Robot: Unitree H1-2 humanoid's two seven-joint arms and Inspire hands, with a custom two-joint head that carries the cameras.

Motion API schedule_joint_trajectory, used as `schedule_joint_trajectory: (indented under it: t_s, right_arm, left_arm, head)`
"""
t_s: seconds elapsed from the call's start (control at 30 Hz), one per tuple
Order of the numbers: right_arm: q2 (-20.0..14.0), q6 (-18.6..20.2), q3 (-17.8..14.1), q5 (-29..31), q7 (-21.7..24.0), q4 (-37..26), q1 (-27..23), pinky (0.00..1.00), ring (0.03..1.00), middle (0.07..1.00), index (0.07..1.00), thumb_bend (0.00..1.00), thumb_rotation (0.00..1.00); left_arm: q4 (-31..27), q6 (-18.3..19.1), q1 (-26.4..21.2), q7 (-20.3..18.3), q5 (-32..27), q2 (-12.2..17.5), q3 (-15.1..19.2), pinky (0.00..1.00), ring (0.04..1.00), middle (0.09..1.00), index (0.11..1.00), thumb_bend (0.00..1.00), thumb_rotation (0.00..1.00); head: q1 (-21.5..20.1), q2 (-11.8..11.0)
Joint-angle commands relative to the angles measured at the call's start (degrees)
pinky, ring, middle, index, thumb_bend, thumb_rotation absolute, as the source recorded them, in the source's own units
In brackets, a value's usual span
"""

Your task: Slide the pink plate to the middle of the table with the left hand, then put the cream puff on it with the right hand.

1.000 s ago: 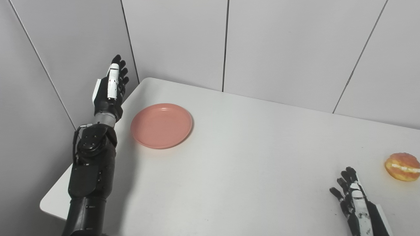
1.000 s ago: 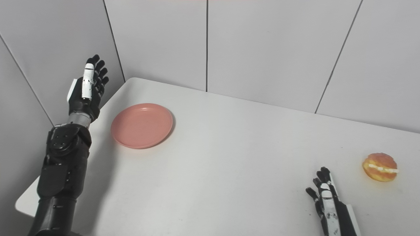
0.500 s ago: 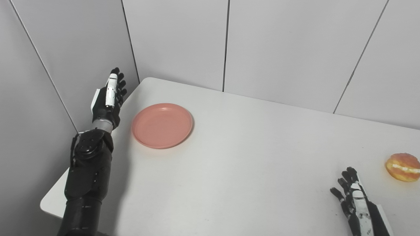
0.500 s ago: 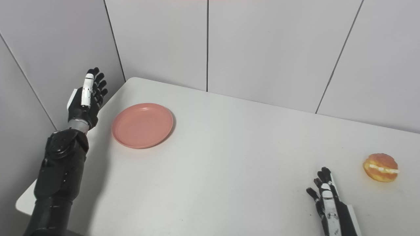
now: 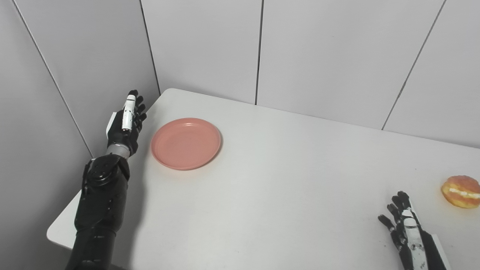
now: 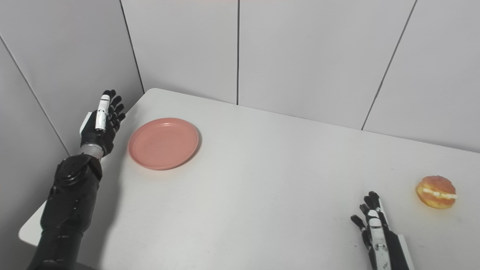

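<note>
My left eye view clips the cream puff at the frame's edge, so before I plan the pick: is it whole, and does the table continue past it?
Observer: In the right eye view the cream puff is whole, and bare table continues to its right.
Operator: Does the right robot hand touch it?
Observer: No. The right robot hand is open, nearer the camera and left of the puff. The right eye view shows the whole strip of table between them.
</note>
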Motion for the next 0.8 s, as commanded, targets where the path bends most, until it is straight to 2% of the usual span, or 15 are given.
schedule_joint_trajectory:
  t_s: [0.0,0.37,0.53,0.67,0.77]
  right_arm:
    - [-0.2,-0.3,-0.3,0.1,-0.1,-1.3,-0.8,1.0,0.999,1.0,1.0,0.11,1.0]
    - [-0.2,0.0,-0.5,0.6,0.1,-1.2,-0.9,1.0,1.0,1.0,1.0,0.12,1.0]
    - [-0.3,0.3,-0.4,0.9,0.2,-1.5,-0.9,1.0,1.0,1.0,1.0,0.12,1.0]
    - [-0.3,0.2,-0.4,0.5,0.0,-1.5,-0.9,1.0,1.0,1.0,1.0,0.13,1.0]
    - [-0.4,-0.4,-0.3,0.5,0.2,-1.1,-1.0,1.0,1.0,1.0,1.0,0.12,1.0]
  left_arm:
    - [-0.3,-2.4,-1.7,0.0,0.2,2.2,0.3,1.0,1.0,1.0,0.992,0.36,1.0]
    - [6.5,-4.7,-2.5,-1.1,-1.4,2.0,1.0,1.0,1.0,1.0,0.994,0.35,1.0]
    - [9.7,-6.2,-2.9,-1.6,-2.7,1.5,1.0,1.0,1.0,0.988,0.967,0.34,1.0]
    - [9.6,-5.4,-2.7,-1.1,-2.6,0.9,0.3,1.0,1.0,0.995,0.969,0.34,1.0]
    - [10.4,-5.9,-2.7,-2.2,-3.0,0.5,-0.5,1.0,1.0,0.999,0.976,0.34,1.0]
  head:
    - [0.0,0.1]
    - [0.0,0.4]
    - [0.0,0.6]
    - [0.0,0.6]
    - [-0.1,0.6]
